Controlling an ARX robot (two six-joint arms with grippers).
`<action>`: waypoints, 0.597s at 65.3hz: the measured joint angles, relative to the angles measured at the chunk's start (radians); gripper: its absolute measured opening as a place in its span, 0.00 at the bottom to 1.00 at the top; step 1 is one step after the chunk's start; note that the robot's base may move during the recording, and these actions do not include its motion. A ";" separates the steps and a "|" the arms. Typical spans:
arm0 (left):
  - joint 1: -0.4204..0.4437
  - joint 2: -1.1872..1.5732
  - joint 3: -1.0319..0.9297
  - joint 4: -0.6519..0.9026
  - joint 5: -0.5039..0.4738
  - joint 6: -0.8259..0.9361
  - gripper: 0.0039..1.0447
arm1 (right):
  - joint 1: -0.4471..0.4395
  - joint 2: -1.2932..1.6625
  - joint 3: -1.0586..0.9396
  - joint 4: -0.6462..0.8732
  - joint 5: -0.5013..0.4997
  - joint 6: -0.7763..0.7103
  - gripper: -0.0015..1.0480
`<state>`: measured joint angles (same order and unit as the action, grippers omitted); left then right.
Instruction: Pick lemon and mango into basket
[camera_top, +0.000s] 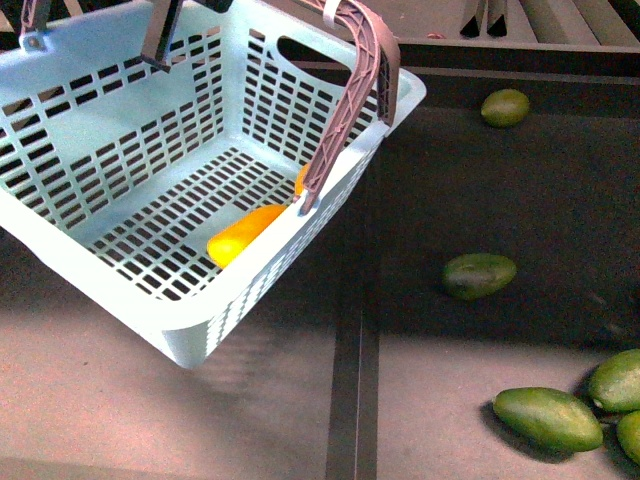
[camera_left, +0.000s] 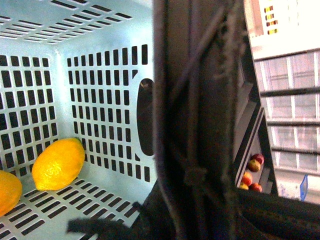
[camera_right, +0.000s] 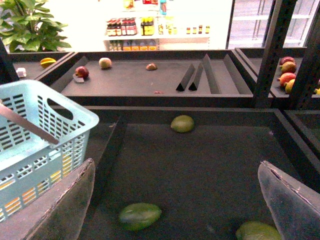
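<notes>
Yellow and pebbled, the lemon (camera_left: 58, 164) lay on the slotted floor of the basket (camera_top: 120, 130), close to the corner where two walls met. Beside it, at the edge of the left wrist view, showed part of a second, more orange fruit (camera_left: 9, 192), which appeared to be the mango (camera_top: 245, 233); in the front view it lay as an elongated yellow-orange shape on the basket floor, near the wall under the handle (camera_top: 352, 95). The aqua basket hung tilted, one corner dipping toward the camera, its grey-brown handle arching over the near wall.

The left arm's fingers could not be made out: dark hardware filled the middle of its wrist view, and whether they were open or closed I cannot tell. The right arm's fingers (camera_right: 185, 200) stood spread wide with nothing between them, above the dark shelf (camera_right: 200, 160).

On that shelf lay several dark green fruits: one far back (camera_top: 505, 107), one nearer the middle (camera_top: 479, 275), and a cluster at the near right corner (camera_top: 548, 417). Farther shelves held reddish fruit (camera_right: 82, 72).
</notes>
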<state>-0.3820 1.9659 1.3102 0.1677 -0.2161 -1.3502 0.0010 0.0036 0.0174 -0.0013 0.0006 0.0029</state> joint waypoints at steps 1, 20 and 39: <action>0.008 0.015 0.013 0.000 0.000 -0.011 0.04 | 0.000 0.000 0.000 0.000 0.000 0.000 0.92; 0.089 0.196 0.185 -0.044 -0.044 -0.162 0.04 | 0.000 0.000 0.000 0.000 0.000 0.000 0.92; 0.090 0.232 0.176 -0.053 -0.002 -0.196 0.38 | 0.000 0.000 0.000 0.000 0.000 0.000 0.92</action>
<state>-0.2916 2.1979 1.4860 0.1146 -0.2176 -1.5459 0.0010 0.0036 0.0174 -0.0013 0.0002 0.0029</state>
